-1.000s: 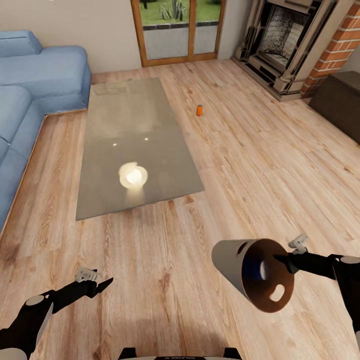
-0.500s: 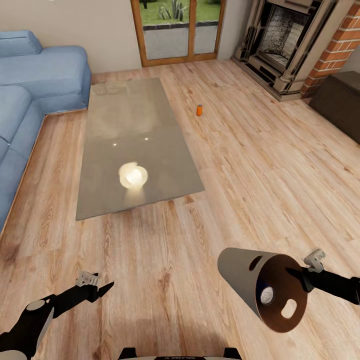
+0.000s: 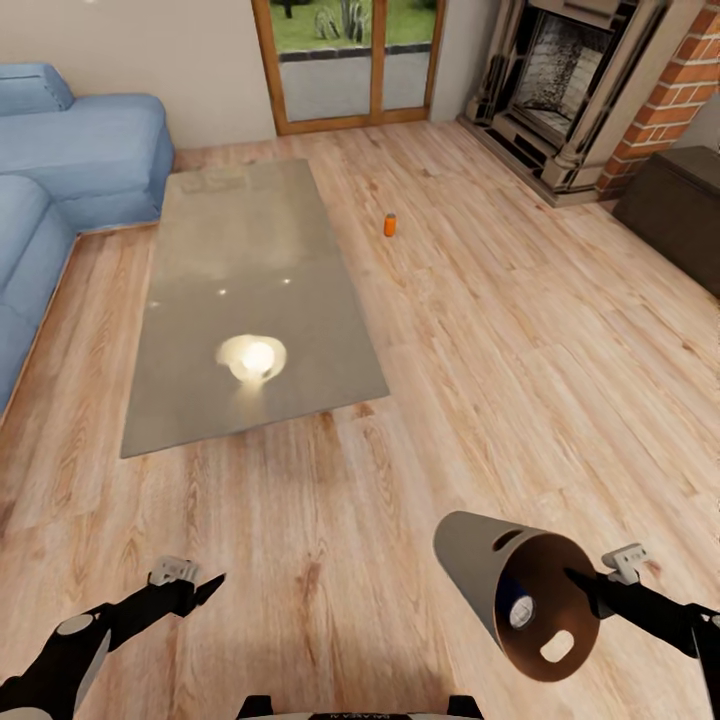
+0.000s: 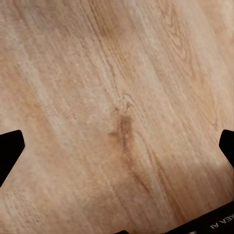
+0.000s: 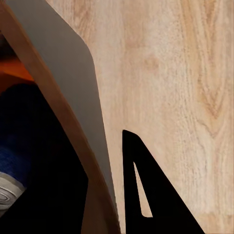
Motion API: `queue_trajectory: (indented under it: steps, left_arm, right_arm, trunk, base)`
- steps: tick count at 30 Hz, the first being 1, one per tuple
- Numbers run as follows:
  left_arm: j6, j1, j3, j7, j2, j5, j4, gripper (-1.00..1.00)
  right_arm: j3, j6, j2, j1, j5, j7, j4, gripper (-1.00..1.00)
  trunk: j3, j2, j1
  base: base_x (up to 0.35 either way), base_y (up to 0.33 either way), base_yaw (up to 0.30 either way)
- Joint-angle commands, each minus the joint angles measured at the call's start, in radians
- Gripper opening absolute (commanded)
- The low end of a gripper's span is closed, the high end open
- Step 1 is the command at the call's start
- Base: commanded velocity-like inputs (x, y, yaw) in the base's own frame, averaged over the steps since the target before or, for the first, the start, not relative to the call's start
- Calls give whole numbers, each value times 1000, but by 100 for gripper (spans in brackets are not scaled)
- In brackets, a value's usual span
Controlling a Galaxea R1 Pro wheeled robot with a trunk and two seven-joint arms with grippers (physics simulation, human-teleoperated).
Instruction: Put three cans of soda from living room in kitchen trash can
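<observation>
The tash can (image 3: 490, 575), a grey tapered bucket with a brown inside, hangs tilted over the floor at the lower right of the head view, mouth turned toward me. My right gripper (image 3: 582, 585) is shut on its rim. One finger (image 5: 146, 190) lies outside the grey wall (image 5: 73, 92). Inside lies a dark blue can of soda (image 3: 515, 610), silver top showing, with something orange (image 5: 12, 73) behind it in the right wrist view. An orange can of soda (image 3: 390, 225) stands on the floor right of the glass table. My left gripper (image 3: 205, 588) is open over bare planks (image 4: 117, 122).
A large low glass table (image 3: 250, 280) lies ahead at centre left, a blue sofa (image 3: 70, 160) beyond it on the left. Glass doors (image 3: 350, 60) are at the back, with a brick fireplace (image 3: 570, 70) and a dark cabinet (image 3: 675, 215) at the right.
The right arm has carried the tash can lower and to the right. The whole head view has shifted, so the room now sits further left in the picture. The left arm barely moved.
</observation>
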Motion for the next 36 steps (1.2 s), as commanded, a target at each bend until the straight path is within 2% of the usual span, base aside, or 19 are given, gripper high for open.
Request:
queue_trajectory:
  steps: [1,7,11,23,36]
  left_arm:
    - [0,0,0,5,0,0,1,100]
    - [-1,0,0,23,-1,0,3,100]
    - [-1,0,0,26,-9,-1,3,100]
    - [-1,0,0,58,-27,-7,3,100]
    - [-1,-1,-1,61,-31,-8,3,100]
  right_arm:
    - [0,1,1,0,-5,0,3,-100]
    - [-1,-6,4,1,-6,-6,16,-100]
    - [-1,-41,7,1,-7,-7,35,-100]
    - [0,-44,10,1,-6,-7,43,-100]
    - [0,-45,11,1,-7,-7,43,-100]
  trunk:
    - [0,0,0]
    - [0,0,0]
    - [0,0,0]
    - [0,0,0]
    - [11,0,0]
  base:
    - [139,-290,0]
    - [127,-296,0]
    - [120,-299,0]
    - [115,-301,0]
    - [84,-305,0]
